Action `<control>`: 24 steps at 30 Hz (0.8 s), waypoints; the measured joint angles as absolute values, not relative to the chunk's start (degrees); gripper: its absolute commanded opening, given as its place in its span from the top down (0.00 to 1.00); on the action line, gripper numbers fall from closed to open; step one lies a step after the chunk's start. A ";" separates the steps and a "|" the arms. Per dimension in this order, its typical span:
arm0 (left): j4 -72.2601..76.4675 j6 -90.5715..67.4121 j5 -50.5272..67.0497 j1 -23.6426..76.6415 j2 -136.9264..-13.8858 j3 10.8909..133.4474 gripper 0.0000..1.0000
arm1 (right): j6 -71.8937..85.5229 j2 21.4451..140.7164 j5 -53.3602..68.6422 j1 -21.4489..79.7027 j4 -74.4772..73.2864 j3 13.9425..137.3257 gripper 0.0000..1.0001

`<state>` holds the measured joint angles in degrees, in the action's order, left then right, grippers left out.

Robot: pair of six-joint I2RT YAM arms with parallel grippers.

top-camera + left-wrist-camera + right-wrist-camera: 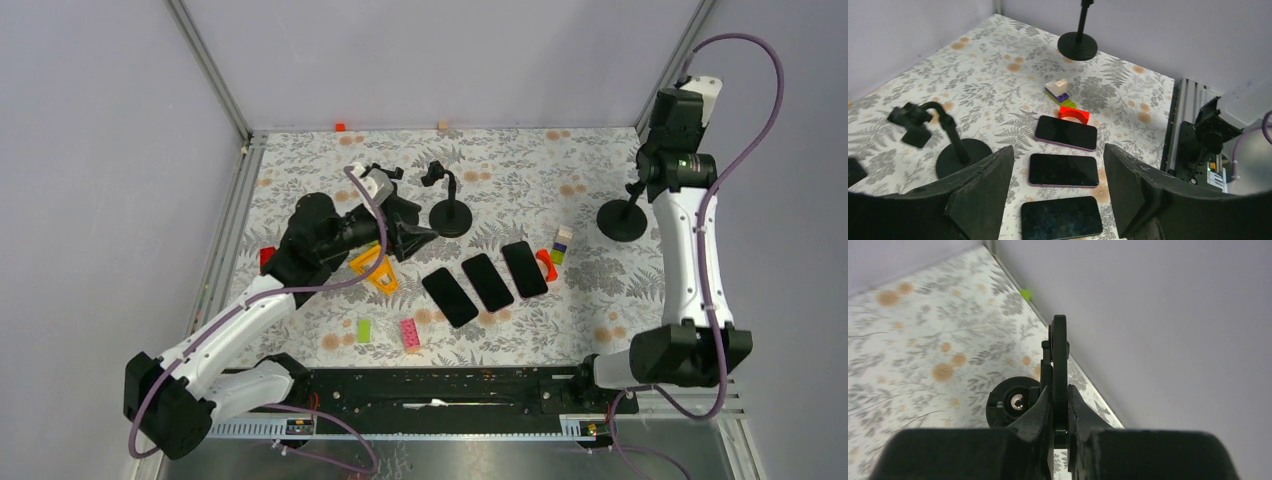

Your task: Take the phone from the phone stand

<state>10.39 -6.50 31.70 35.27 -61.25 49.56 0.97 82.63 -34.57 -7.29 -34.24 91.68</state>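
the job looks like it is at the grabbing step. the right hand is squeezed shut on a thin black piece that stands up over the right phone stand in the far right corner. i cannot tell if this piece is a phone seen from its edge or just the top of the stand. three phones lie flat in a row in the middle of the counter, well away from that stand. the other two phone stands have nothing in their clips.

if the piece is the phone, i think the next move is a slow, straight pull up, so the stand does not tip over.

the right arm reaches far along the right side and its wrist bends down over the stand. the left arm stretches to the middle and sits high. the left hand is wide and holds nothing, pointing at the row of phones.
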 measured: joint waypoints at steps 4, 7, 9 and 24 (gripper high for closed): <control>11.29 -7.64 31.73 31.68 -56.58 45.78 0.27 | -2.83 76.31 -33.54 -0.16 -33.82 92.58 1.00; 11.18 -7.68 31.79 30.68 -53.56 43.88 0.26 | -4.05 71.61 -30.79 7.22 -33.98 92.53 1.00; 11.05 -7.53 32.01 30.48 -51.96 43.07 0.25 | -3.70 68.51 -28.10 11.60 -33.91 91.66 1.00; 6.74 -5.85 33.91 30.30 -42.00 39.24 0.25 | 4.86 52.38 -10.74 33.32 -38.24 74.63 1.00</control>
